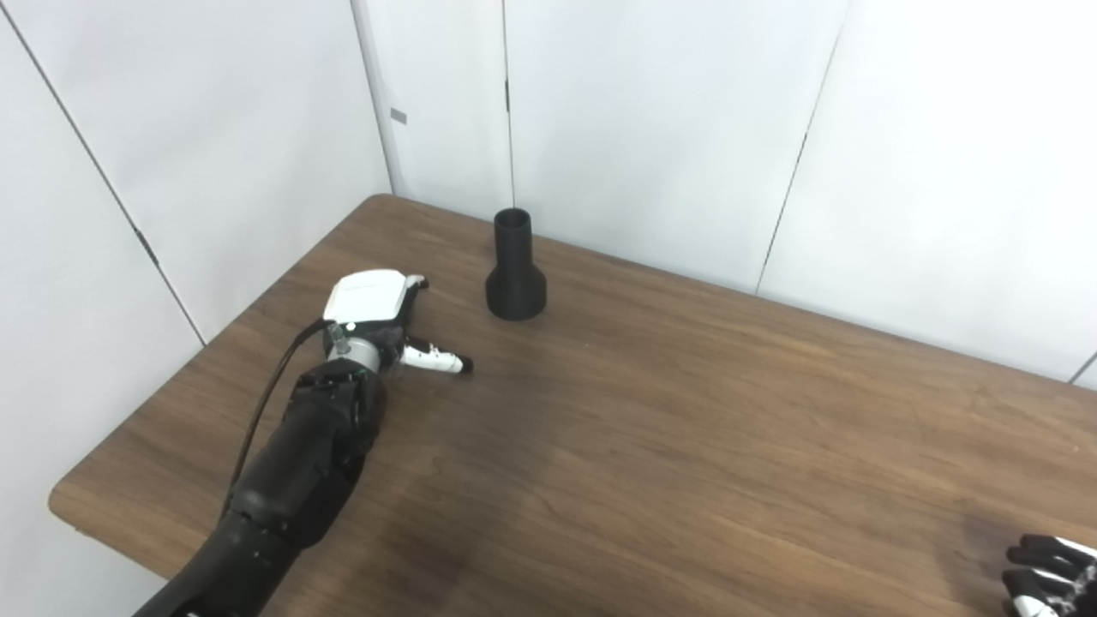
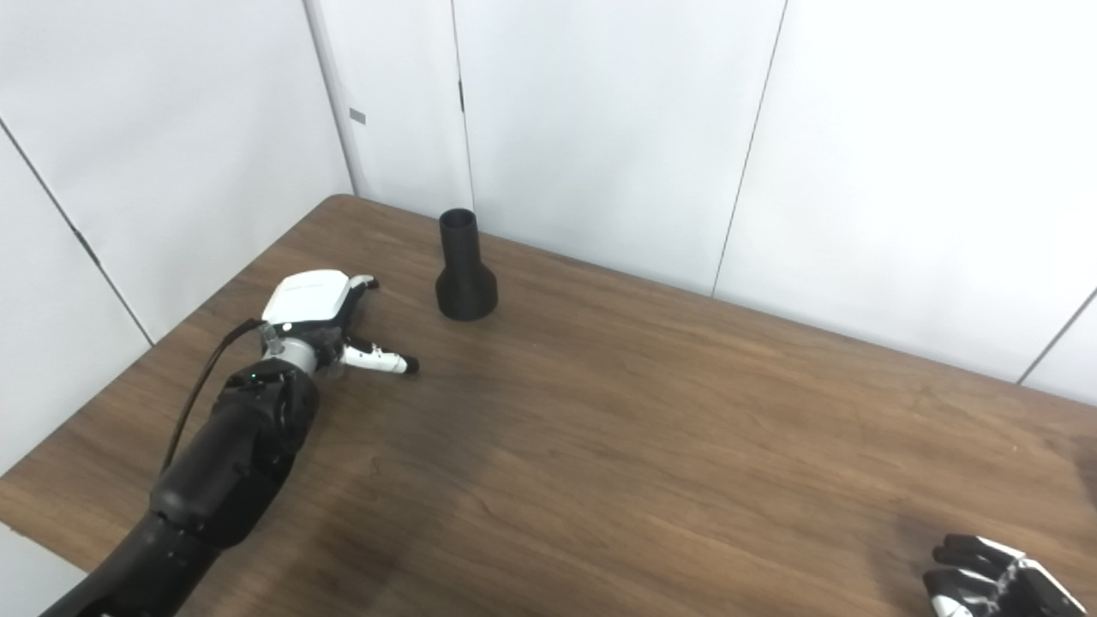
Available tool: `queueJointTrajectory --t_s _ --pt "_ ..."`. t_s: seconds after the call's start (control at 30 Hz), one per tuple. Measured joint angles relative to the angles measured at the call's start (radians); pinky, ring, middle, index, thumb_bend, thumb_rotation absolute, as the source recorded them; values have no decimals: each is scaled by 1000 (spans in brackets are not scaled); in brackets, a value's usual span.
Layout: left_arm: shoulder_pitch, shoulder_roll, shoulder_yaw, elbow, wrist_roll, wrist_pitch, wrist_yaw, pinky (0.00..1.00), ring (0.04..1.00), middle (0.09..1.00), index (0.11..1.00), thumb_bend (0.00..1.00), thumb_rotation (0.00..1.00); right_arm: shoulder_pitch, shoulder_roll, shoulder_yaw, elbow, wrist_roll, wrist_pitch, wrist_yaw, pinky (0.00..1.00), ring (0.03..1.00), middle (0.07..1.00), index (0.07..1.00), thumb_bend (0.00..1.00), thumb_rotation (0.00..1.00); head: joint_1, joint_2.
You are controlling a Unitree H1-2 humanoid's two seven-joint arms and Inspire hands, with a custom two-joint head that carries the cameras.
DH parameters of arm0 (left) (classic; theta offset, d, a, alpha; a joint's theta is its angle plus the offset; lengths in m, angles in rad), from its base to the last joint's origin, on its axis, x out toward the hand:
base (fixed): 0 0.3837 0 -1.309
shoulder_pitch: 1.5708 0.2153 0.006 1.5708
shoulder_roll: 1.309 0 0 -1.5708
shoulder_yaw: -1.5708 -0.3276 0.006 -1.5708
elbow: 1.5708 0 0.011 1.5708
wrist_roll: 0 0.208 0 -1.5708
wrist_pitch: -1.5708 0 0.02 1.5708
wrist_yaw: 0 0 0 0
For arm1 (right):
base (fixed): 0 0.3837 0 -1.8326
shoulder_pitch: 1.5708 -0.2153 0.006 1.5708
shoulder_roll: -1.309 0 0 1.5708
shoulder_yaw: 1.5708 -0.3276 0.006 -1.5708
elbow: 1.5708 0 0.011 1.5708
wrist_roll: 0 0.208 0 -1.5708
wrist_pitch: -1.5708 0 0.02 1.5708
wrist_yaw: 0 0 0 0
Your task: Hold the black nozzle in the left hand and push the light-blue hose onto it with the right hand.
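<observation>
Your left hand (image 1: 373, 308) sits low over the wooden desk (image 1: 686, 446), palm down, holding nothing. Its fingers (image 1: 416, 283) reach away from you and are mostly hidden behind the white back of the hand, so you cannot tell how far apart they are; the thumb (image 1: 439, 362) sticks out sideways to the right, well clear of them, so the hand reads as open.

The black nozzle (image 1: 515, 267) stands upright on its wide base, narrow open neck up, just beyond and to the right of those fingers, near them but not touching. It is close to the far edge of the desk, in front of the white wall panels (image 1: 651, 128).

Your right hand (image 2: 986, 583) shows only at the lower right corner, far from the nozzle. Its dark fingers (image 2: 964, 553) are curled and slightly apart, with nothing visible between them; much of the hand is cut off by the picture's edge.
</observation>
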Motion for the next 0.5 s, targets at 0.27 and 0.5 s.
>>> queueJointTrajectory --t_s 0.27,0.5 --pt "-2 -40 49 61 -178 -15 111 1000 902 896 893 1000 505 1 1 2 0 -16 -2 -8 422 545 598 590 214 272 -21 3" --pt "-8 -62 85 69 -341 -14 136 1000 914 908 893 1000 465 3 1 13 0 -69 -25 -31 396 527 603 596 204 204 -34 6"
